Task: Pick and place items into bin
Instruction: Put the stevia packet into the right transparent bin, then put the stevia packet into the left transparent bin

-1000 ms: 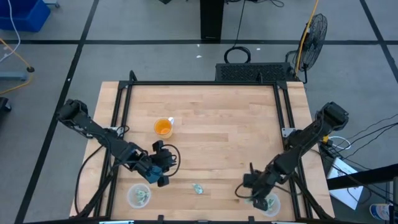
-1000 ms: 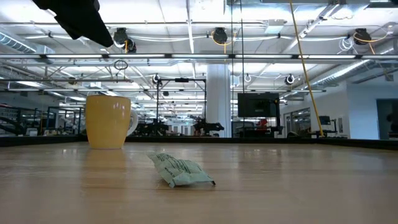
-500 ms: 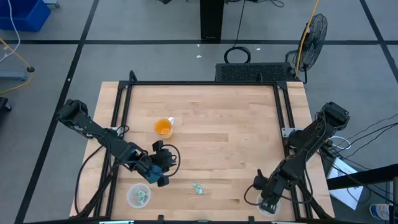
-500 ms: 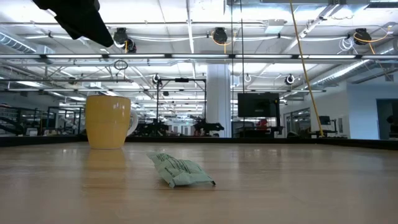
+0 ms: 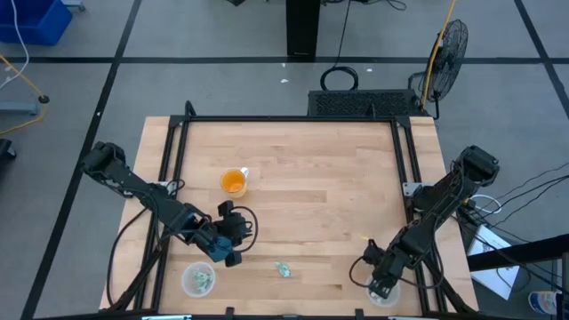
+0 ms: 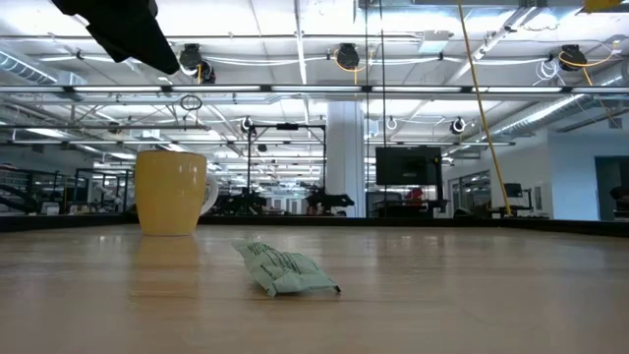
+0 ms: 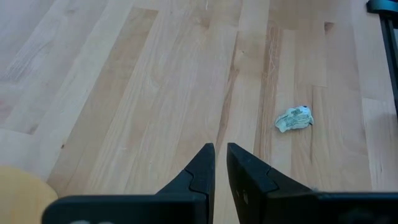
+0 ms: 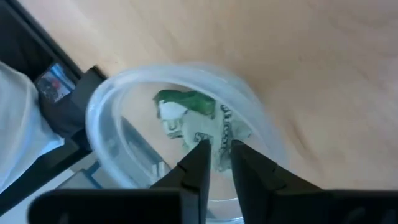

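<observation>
Right wrist view, right gripper (image 8: 217, 151) jaws nearly closed over packets (image 8: 193, 127) in clear bin (image 8: 102, 146), left jaws slightly open

Right-hand clear bin (image 5: 384, 292): mostly covered in the high view by the right gripper (image 5: 378, 286), its lower rim cut by the wrist picture's edge (image 8: 112, 155), and the packets inside (image 8: 199, 127) bunched together, part-hidden behind the fingers (image 8: 198, 163), so their count cannot be told. Left-hand clear bin (image 5: 198, 280): contents (image 5: 203, 278) too small to count from above. Lone packet (image 6: 283, 268) on the table: printing too small to read in any view; the yellow cup (image 7: 25, 194) is blurred and cut off at the left wrist picture's corner.
</observation>
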Controlling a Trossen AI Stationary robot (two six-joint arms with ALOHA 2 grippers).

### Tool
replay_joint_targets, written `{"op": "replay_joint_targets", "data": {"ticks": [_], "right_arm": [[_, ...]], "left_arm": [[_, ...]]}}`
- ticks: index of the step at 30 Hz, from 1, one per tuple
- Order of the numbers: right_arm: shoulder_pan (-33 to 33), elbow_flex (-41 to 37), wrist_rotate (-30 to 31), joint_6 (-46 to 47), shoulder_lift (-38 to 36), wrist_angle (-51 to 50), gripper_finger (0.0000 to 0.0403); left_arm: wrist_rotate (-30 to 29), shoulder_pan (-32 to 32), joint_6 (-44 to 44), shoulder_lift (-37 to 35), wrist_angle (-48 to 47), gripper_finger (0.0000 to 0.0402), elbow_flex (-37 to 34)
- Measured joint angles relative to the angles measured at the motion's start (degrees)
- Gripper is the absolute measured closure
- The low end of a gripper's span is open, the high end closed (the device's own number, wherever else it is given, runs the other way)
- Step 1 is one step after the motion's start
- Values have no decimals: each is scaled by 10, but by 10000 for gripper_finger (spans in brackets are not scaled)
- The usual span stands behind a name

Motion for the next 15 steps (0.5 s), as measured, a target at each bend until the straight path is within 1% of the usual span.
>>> {"op": "replay_joint_targets", "data": {"ticks": [6, 12, 15], "right_arm": [[0, 0, 0, -8, 0, 53, 324], [0, 0, 0, -55, -13, 146, 321], [0, 0, 1, -76, -30, 153, 321]], "left_arm": [[0, 0, 0, 0, 0, 355, 0], [-1, 0, 0, 0, 1, 355, 0], [-16, 0, -9, 0, 3, 355, 0]]}}
